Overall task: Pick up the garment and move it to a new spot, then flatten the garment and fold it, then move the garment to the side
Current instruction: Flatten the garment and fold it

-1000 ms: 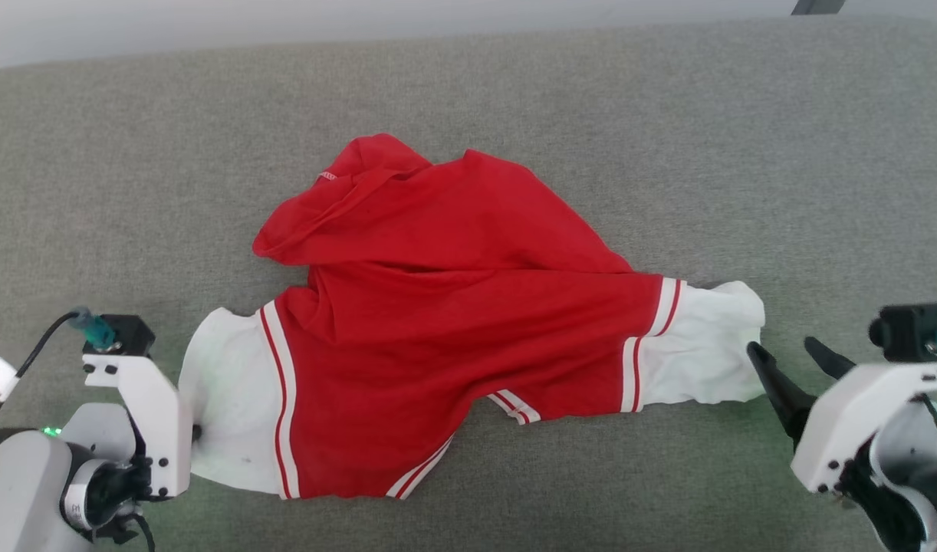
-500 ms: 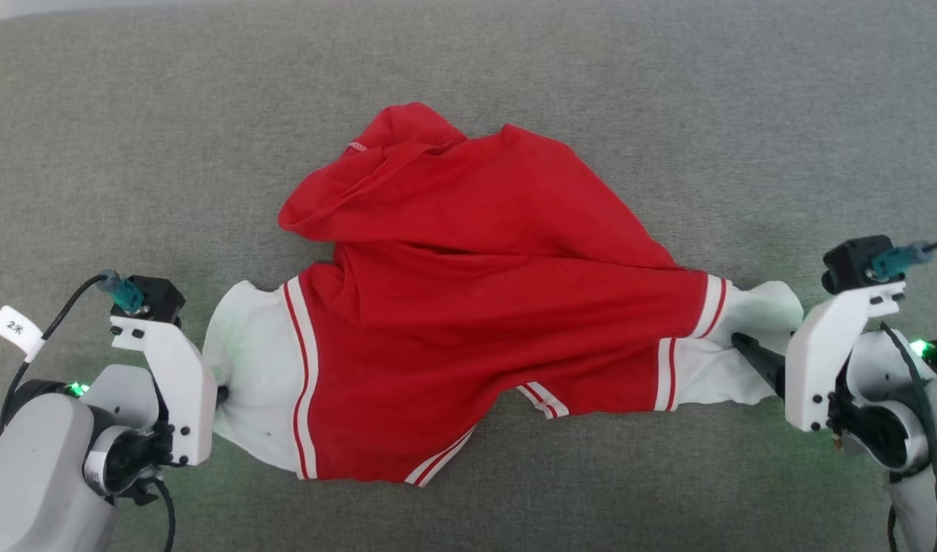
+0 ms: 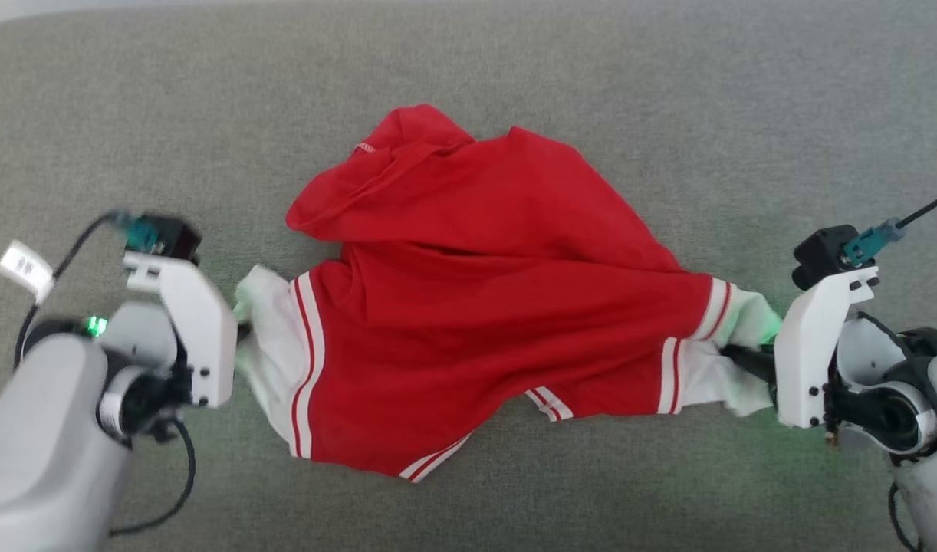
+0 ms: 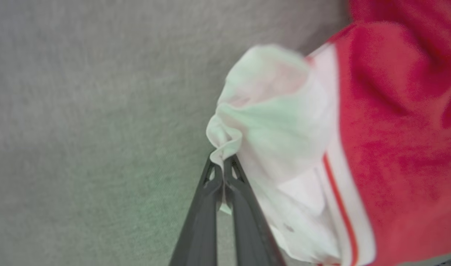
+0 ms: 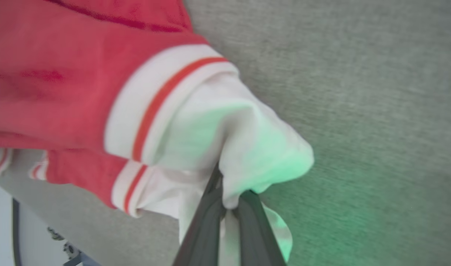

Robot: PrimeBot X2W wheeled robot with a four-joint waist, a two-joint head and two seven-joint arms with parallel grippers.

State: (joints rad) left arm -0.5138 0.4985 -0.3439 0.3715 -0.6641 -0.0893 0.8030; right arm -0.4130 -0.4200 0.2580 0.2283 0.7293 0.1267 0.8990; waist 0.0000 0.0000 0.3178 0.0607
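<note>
Change: both white sleeves, spread flat a second ago, now bunch into narrow peaks; the right gripper point(image 5: 231, 195), then open just beside its sleeve, is now closed on it.
Left gripper point(image 4: 221, 164): fingers pressed together, pinching a fold at the cuff edge of the left sleeve point(image 4: 269, 125).
Right gripper: fingers closed on gathered cloth of the right sleeve point(image 5: 225, 136), a flap hanging below them.
Garment point(image 3: 476, 307): mid-surface between the two grippers, its red body crumpled, with its far part folded over.
Meaning for the task: both grips appear set, so the lift to a new spot can likely begin; flattening, folding and moving aside remain undone.
Containment: the garment lies directly on the grey fabric surface point(image 3: 131, 115), inside nothing.
</note>
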